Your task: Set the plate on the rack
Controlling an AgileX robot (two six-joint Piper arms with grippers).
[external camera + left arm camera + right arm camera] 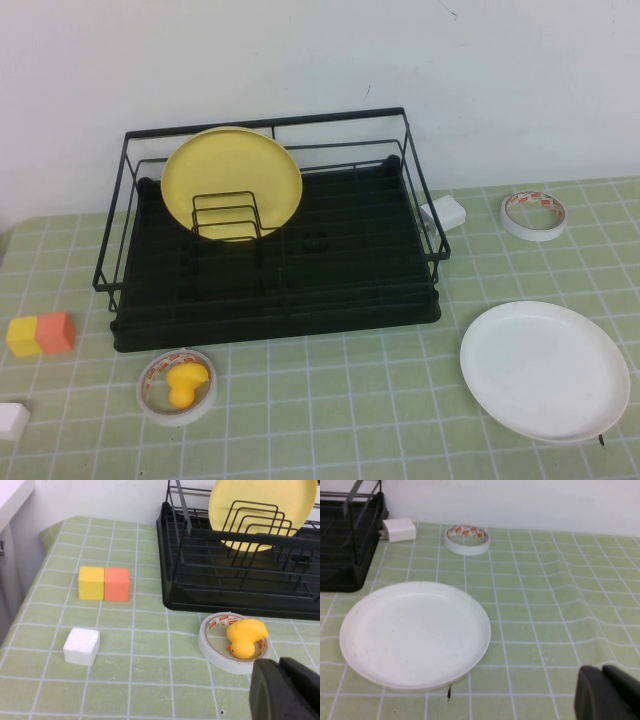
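The white plate [544, 369] lies flat on the green checked cloth at the front right; it also shows in the right wrist view [415, 632]. The black wire rack [270, 240] stands at the back centre-left, with a yellow plate [231, 183] upright in its loops; both show in the left wrist view, the rack [240, 575] and the yellow plate [260, 510]. Neither arm shows in the high view. My left gripper [280, 687] is shut and empty, hanging near the tape roll. My right gripper [602, 690] is shut and empty, beside the white plate and apart from it.
A tape roll [177, 386] with a yellow toy duck [185, 383] inside lies in front of the rack. Yellow and orange blocks [40, 334] and a white block [12, 420] sit at the left. A second tape roll [533, 215] and a white charger [444, 212] lie at the back right.
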